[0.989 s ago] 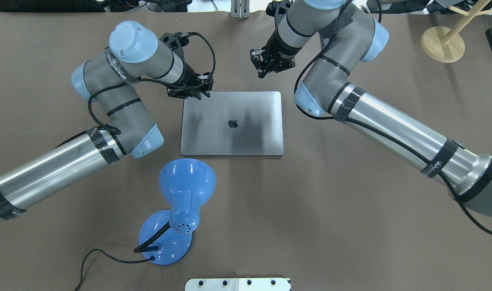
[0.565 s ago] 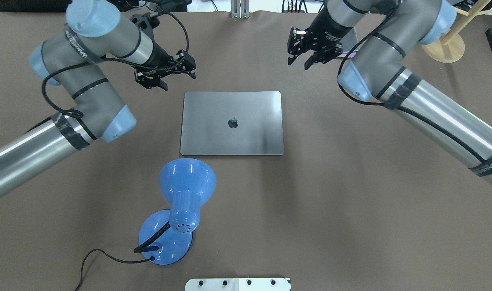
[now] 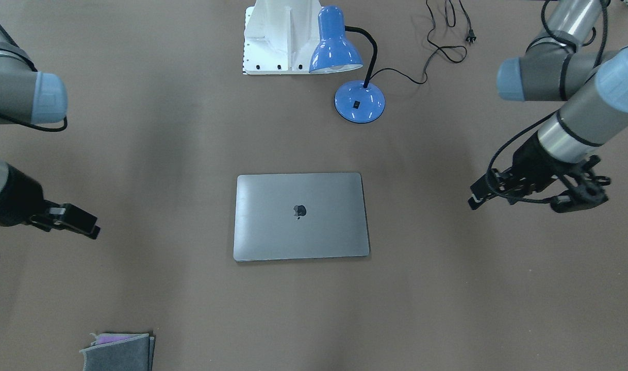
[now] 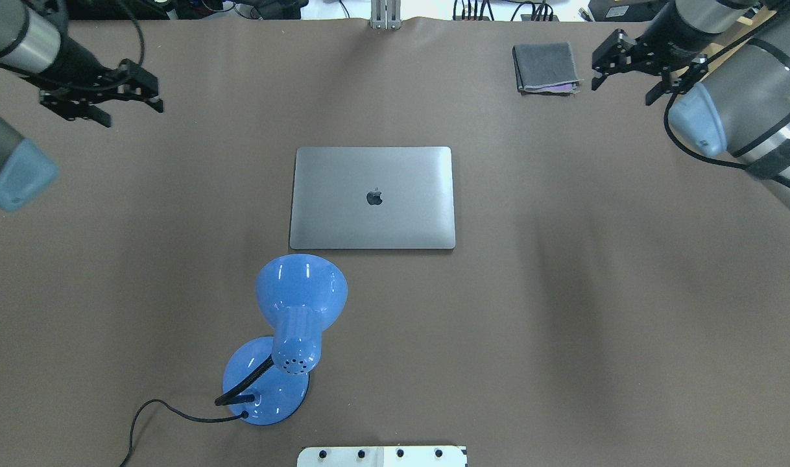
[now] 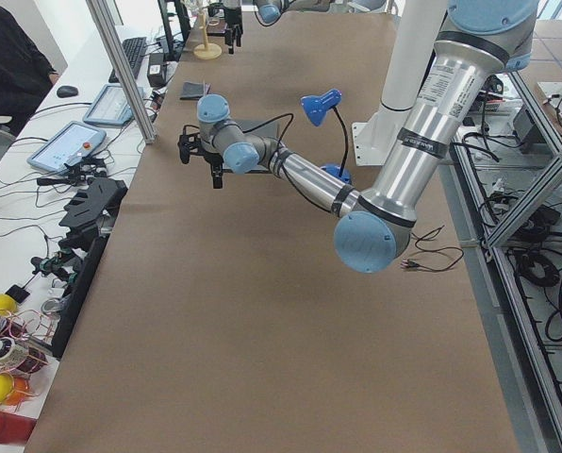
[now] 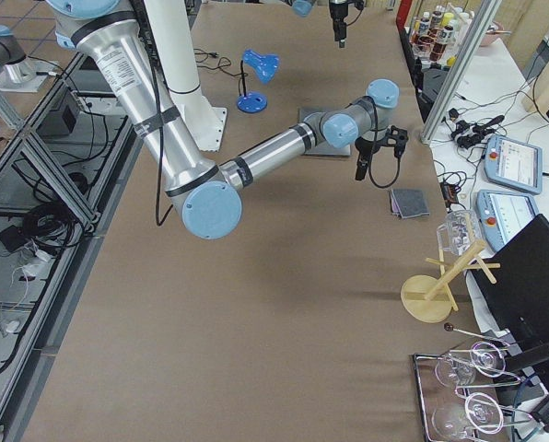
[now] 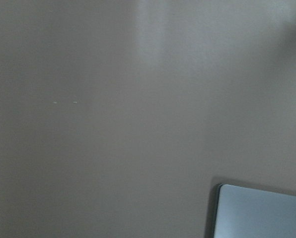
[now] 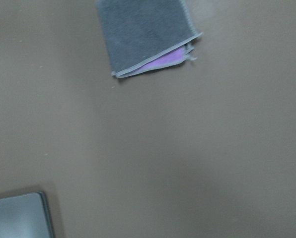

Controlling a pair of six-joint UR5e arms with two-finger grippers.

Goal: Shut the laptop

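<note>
Two tools, one lamp, one laptop and one cloth are over or on the brown worktop point(image 4: 563, 311). At the far left corner in the overhead view the left tool point(image 4: 134, 115) hangs above bare worktop with its fingers apart, holding nothing. The blue lamp point(image 4: 291, 324) stands near the robot's edge, its shade just beside the laptop's near left corner. The laptop point(image 4: 343, 194) lies shut and flat in the middle of the worktop, well apart from both tools: a grey metal slab with rounded corners and a dark apple logo centred on the lid. The folded grey cloth point(image 4: 545, 67) lies at the far edge, just beside the right tool point(image 4: 622, 94), whose fingers are likewise spread and empty. The right wrist view shows a purple layer inside the cloth's fold, plus one laptop corner. The left wrist view shows only worktop and a laptop corner. The front view adds the lamp's cord and plug.
</note>
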